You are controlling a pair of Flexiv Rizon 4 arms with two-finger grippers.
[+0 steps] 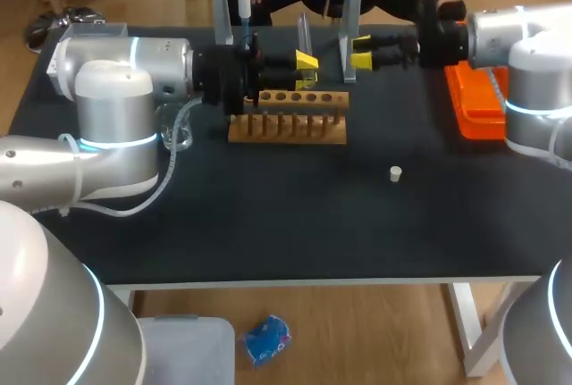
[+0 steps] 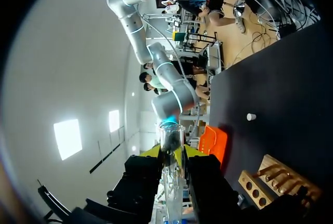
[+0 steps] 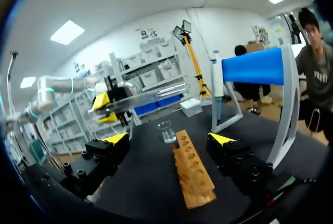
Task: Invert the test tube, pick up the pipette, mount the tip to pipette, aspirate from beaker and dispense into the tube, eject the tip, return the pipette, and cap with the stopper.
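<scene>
From above, the left gripper (image 1: 307,71) grips the test tube (image 1: 304,37) over the wooden rack (image 1: 288,126) near the tabletop's rear edge. The right gripper (image 1: 361,53) is spread and empty just beside it. A stopper (image 1: 395,172) lies apart, a little right of the table's middle.

The left wrist view shows the tube (image 2: 171,135) clamped between that gripper's fingers (image 2: 148,152).

In the right wrist view, the rack (image 3: 192,174) lies ahead of the open fingers (image 3: 222,140).
</scene>
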